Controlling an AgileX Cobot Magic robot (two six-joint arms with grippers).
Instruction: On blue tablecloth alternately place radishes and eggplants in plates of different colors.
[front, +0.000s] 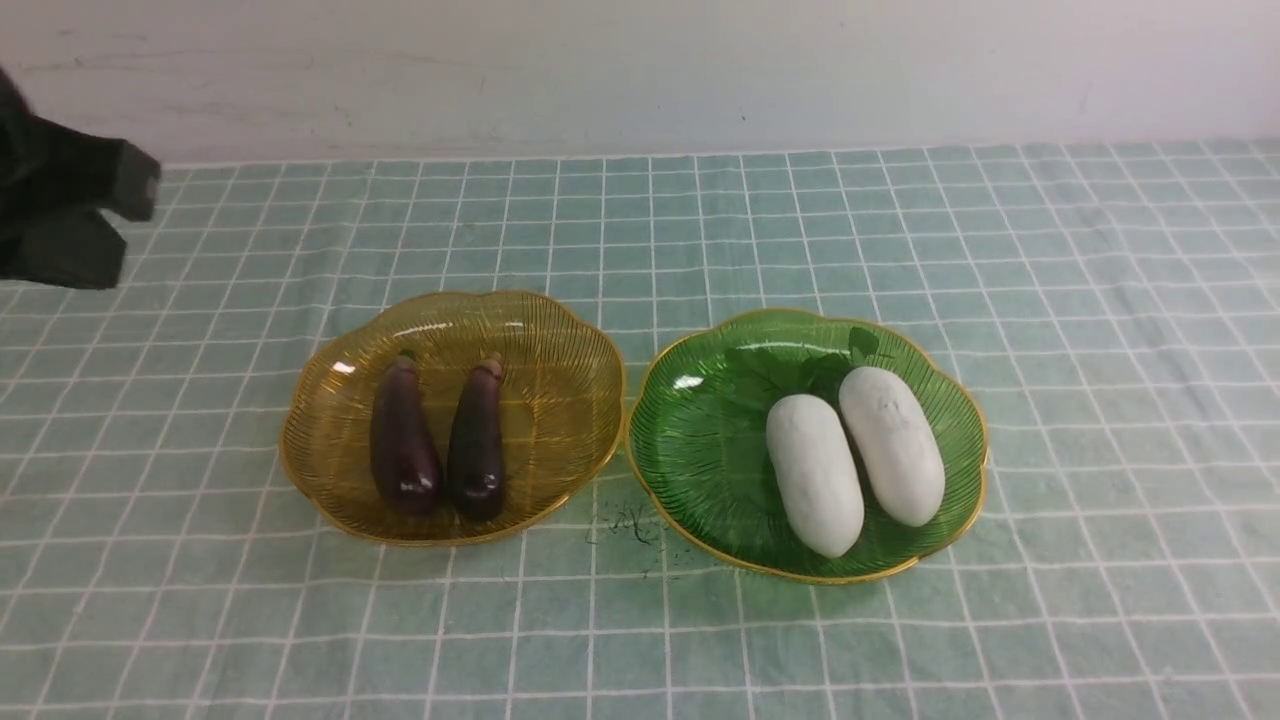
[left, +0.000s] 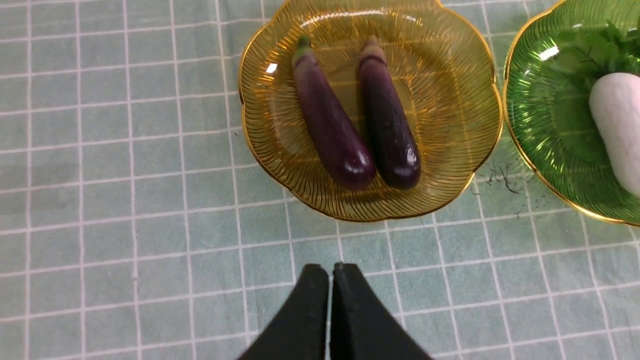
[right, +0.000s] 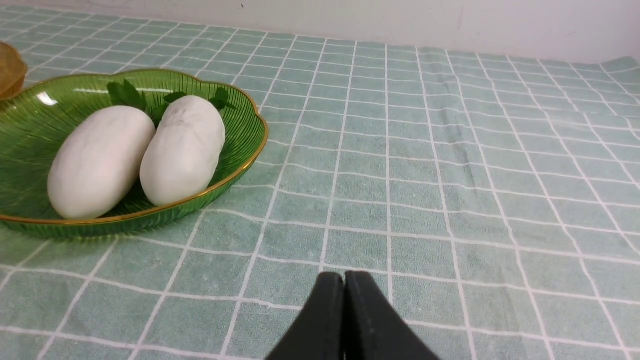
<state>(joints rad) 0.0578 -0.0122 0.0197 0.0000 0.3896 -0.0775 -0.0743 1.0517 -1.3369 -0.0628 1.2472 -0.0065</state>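
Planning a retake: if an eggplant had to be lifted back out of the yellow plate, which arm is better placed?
Left, probably. The left gripper, shut and empty, points at the eggplants in the yellow plate; the right wrist view barely catches that plate's edge.

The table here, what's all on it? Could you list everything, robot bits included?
eggplants: two, dark purple, side by side in the amber plate
radishes: two, white with green leaves, side by side in the green plate
amber plate: one, left side
green plate: one, right side
blue tablecloth: one, pale teal, white grid, covers the table
left gripper: black, shut, empty
right gripper: black, shut, empty
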